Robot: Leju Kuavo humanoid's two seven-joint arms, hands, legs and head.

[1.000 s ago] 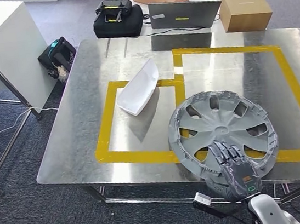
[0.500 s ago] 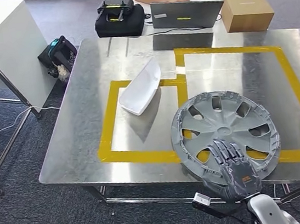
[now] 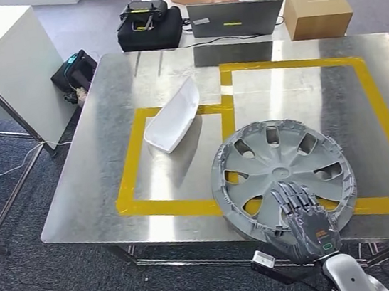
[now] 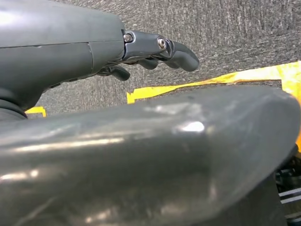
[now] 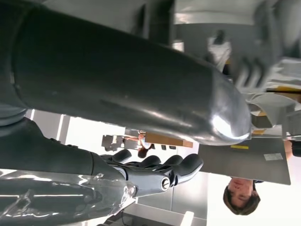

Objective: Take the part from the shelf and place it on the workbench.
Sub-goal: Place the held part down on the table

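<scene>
Shifted slightly left on workbench (image 3: 95,194) with camera motion: hubcap (image 3: 283,174) flat at near edge, right hand (image 3: 304,218) gripping its near rim from above.

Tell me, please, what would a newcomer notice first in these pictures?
First, the large grey hubcap at the near edge of the metal workbench, lying across the yellow tape, with the right hand gripping its near rim. Next, the white part, further left, on the tape frame's far side.
</scene>
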